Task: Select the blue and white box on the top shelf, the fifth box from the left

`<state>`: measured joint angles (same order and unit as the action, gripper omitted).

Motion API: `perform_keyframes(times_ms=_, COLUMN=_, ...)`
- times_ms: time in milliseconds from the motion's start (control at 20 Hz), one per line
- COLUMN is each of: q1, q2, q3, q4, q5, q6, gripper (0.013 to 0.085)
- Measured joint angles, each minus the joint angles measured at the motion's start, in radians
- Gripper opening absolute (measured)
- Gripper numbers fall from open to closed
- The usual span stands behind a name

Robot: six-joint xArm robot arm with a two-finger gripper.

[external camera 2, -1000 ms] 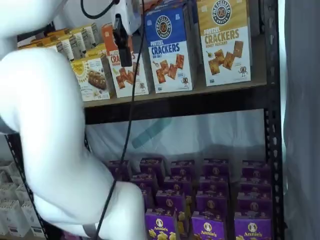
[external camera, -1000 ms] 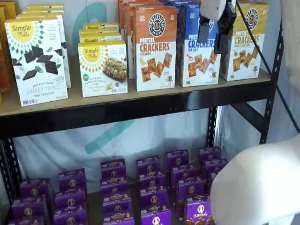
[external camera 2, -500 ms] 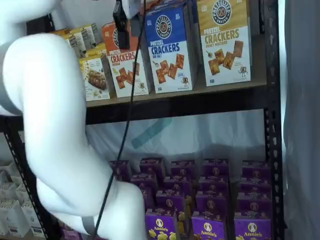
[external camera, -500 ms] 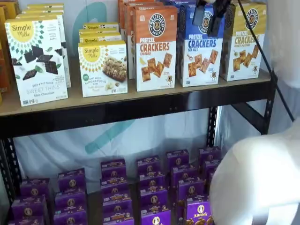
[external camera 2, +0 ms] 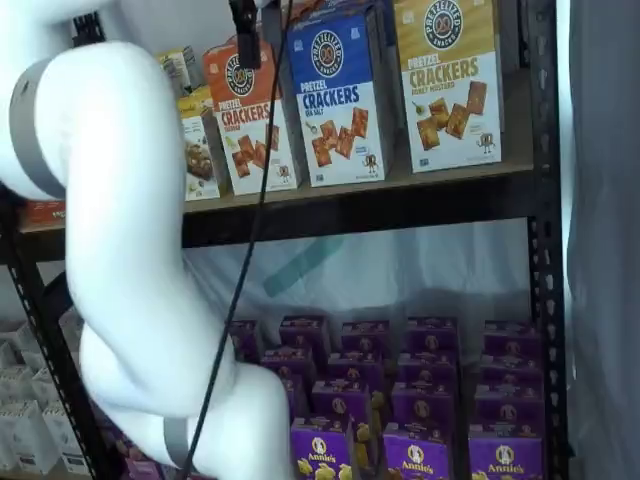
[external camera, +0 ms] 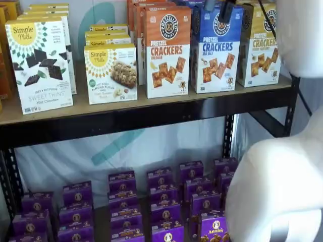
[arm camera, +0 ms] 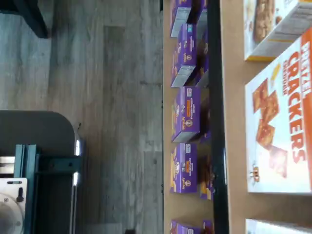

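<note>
My fingers (external camera: pixel 218 7) hang spread, just above the upright blue and white box (external camera: pixel 216 50), near its front face.

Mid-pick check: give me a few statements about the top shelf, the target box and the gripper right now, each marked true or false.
1. The blue and white box stands upright on the top shelf. True.
2. It stands between the orange-topped Cheddar carton and the yellow-topped carton. True.
3. The gripper is closed on the blue and white box. False: only its black fingertips show at the view's top edge, in front of the box's upper part, and no grip shows.
4. The blue and white box has been pulled off the shelf. False: it stands in its row.
5. Purple boxes fill the lower level. True.
</note>
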<state>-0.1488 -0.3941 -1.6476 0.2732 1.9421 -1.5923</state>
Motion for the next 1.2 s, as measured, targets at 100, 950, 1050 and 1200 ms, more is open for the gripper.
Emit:
perform_keyframes(times_ms=100, q1=-0.01, q2=0.023, q3=-0.032, q4=0.013, q5=-0.001, q6=-0.001, gripper=0.085)
perform_keyframes(times_ms=950, q1=-0.079, q2=0.172, q3=-0.162, q4=0.057, q5=-0.071, q6=-0.054, gripper=0.085)
perform_keyframes(times_ms=1050, q1=-0.086, q2=0.191, q3=-0.176, q4=0.062, q5=-0.073, q6=-0.06, gripper=0.085)
perform_keyframes(times_ms=1200, q1=-0.09, q2=0.206, q3=-0.186, q4=0.068, q5=-0.082, q6=-0.063, gripper=0.085)
